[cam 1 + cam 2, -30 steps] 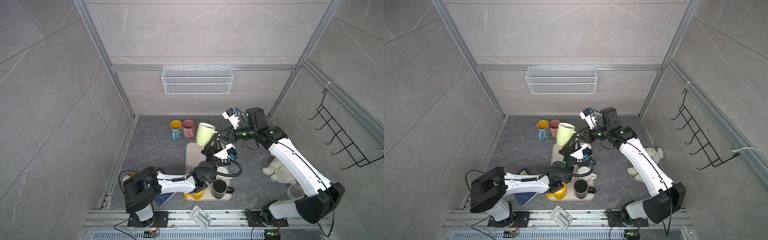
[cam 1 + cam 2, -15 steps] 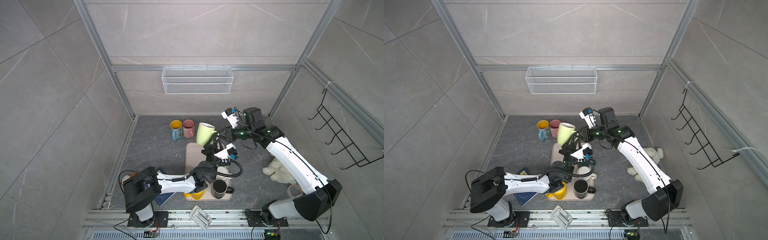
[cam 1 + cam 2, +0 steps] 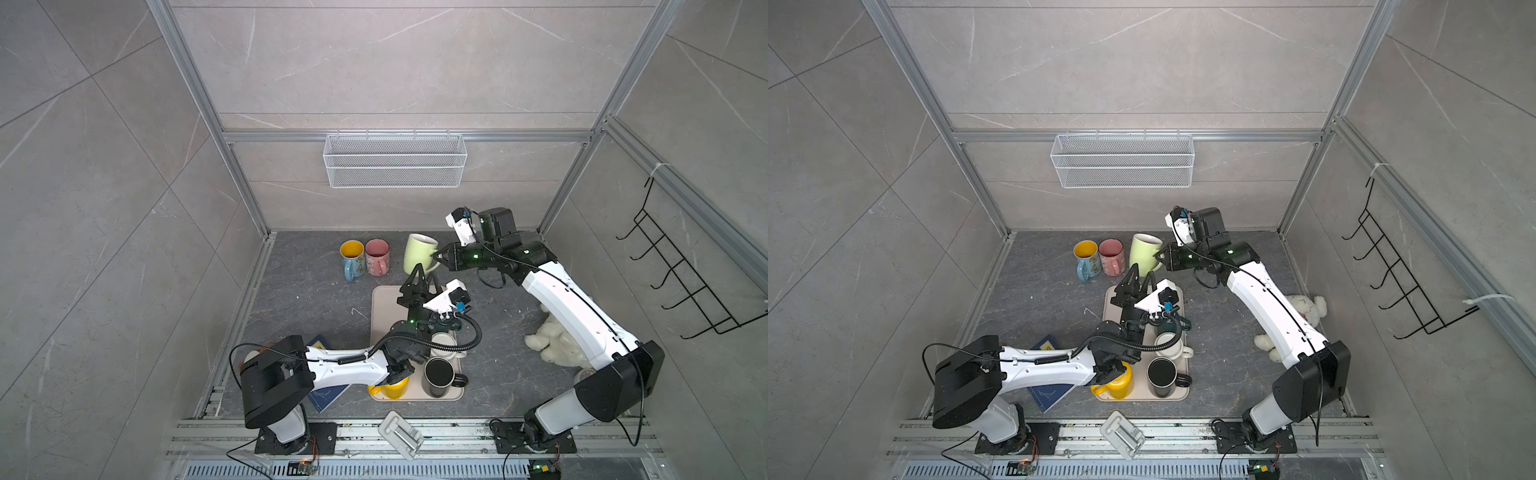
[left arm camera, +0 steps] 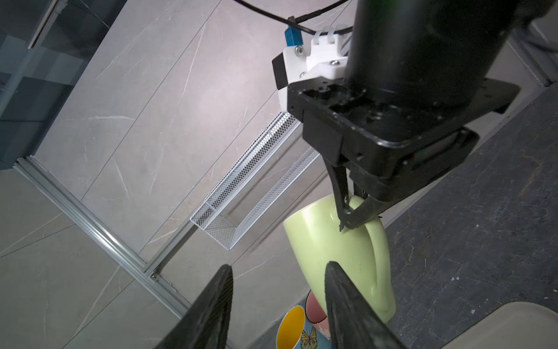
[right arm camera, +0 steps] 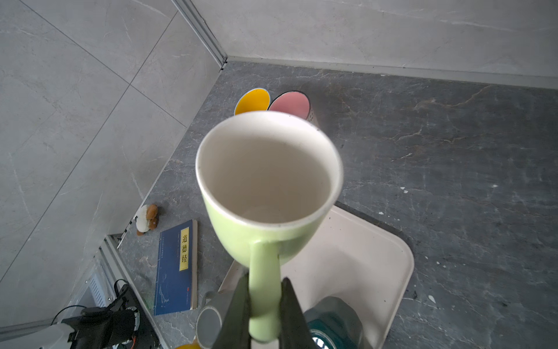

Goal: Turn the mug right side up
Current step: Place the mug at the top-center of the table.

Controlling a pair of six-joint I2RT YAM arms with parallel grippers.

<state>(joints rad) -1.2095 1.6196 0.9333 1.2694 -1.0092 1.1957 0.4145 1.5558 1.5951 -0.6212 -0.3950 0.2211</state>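
Left hand [image 3: 426, 272] has opened by one green mug [image 3: 417, 251]; right hand [image 3: 436, 255] grips its handle [image 5: 264, 281] near two mugs [image 3: 352, 251] [image 3: 377, 253].

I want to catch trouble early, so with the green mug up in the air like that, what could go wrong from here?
The green mug hangs mouth up, pinched only by its handle between the right fingers; it could swivel or slip. The left fingers stand open close by its base, so lowering it might strike them. The pink mug stands close by, so a set-down there could bump it.
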